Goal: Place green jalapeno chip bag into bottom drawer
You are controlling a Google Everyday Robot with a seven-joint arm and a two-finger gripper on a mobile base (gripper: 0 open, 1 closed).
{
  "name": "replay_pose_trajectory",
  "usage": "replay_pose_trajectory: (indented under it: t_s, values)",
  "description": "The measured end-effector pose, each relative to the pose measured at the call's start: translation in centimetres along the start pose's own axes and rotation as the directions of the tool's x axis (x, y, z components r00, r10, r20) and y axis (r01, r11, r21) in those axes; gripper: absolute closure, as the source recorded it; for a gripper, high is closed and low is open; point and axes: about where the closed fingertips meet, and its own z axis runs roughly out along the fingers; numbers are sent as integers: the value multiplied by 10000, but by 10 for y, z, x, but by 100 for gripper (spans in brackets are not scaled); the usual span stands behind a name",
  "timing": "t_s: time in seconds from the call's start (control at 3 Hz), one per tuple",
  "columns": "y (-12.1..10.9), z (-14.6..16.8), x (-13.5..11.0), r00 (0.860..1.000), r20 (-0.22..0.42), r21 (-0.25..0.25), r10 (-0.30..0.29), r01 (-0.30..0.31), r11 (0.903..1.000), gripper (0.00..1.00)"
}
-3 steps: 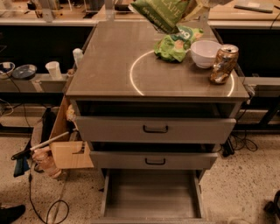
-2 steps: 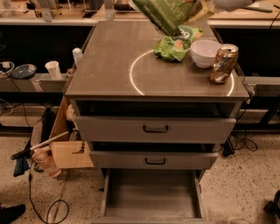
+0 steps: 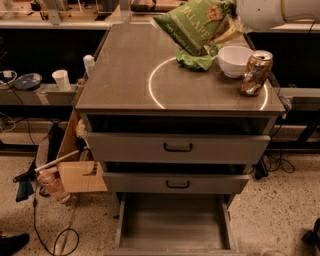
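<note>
The green jalapeno chip bag (image 3: 194, 24) hangs tilted in the air above the back right of the cabinet top, its pale lettering facing me. My gripper (image 3: 229, 31) holds its right edge, shut on it, with the white arm (image 3: 265, 12) reaching in from the top right. The bottom drawer (image 3: 172, 226) stands pulled out at the foot of the cabinet, a shallow grey tray with nothing in it.
On the cabinet top (image 3: 125, 75), under the held bag, lies a brighter green bag (image 3: 196, 61), with a white bowl (image 3: 235, 60) and a dented can (image 3: 256, 72) to its right. Two wider drawers (image 3: 177, 147) with black handles sit partly open. A cardboard box (image 3: 75, 170) stands on the floor at left.
The held bag and the arm have come lower and further into view. Everything on the cabinet top stays put.
</note>
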Motion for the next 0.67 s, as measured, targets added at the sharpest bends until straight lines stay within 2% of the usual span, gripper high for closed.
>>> replay_pose_trajectory:
  t_s: [0.33, 0.67]
  values:
    - [12, 1, 1, 9997, -112, 14, 230, -230, 9997, 100]
    - [34, 0, 4, 9972, -270, 126, 701, -697, 9975, 100]
